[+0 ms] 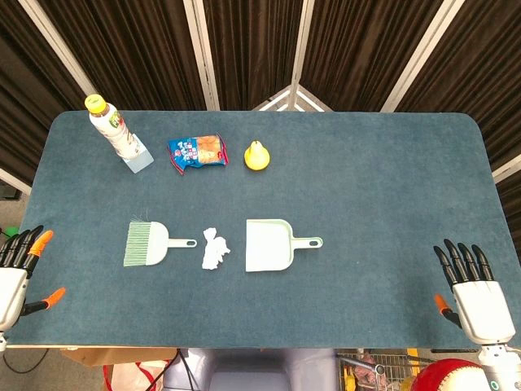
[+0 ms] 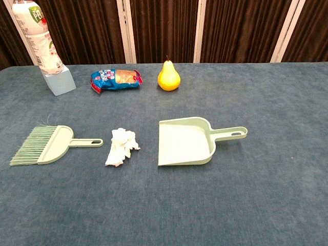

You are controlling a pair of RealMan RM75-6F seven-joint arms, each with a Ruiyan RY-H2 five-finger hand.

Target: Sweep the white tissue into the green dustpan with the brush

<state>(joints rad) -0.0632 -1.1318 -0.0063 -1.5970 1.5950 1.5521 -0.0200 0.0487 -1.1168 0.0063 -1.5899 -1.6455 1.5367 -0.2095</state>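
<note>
The white tissue point(image 1: 215, 249) lies crumpled on the blue tabletop point(image 1: 383, 187), between the brush point(image 1: 148, 243) on its left and the green dustpan point(image 1: 270, 245) on its right, touching neither. The left hand point(image 1: 16, 265) and right hand point(image 1: 474, 289) hover over the tabletop's near corners, fingers apart, holding nothing, both well apart from the tools.

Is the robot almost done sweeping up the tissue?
No, nothing is done yet. The tissue lies on the table between the brush and the dustpan, outside the pan. Neither tool is held: the left hand and right hand hover open over the table's near edge. Picking up the brush and dustpan, then sweeping, is all left.
</note>
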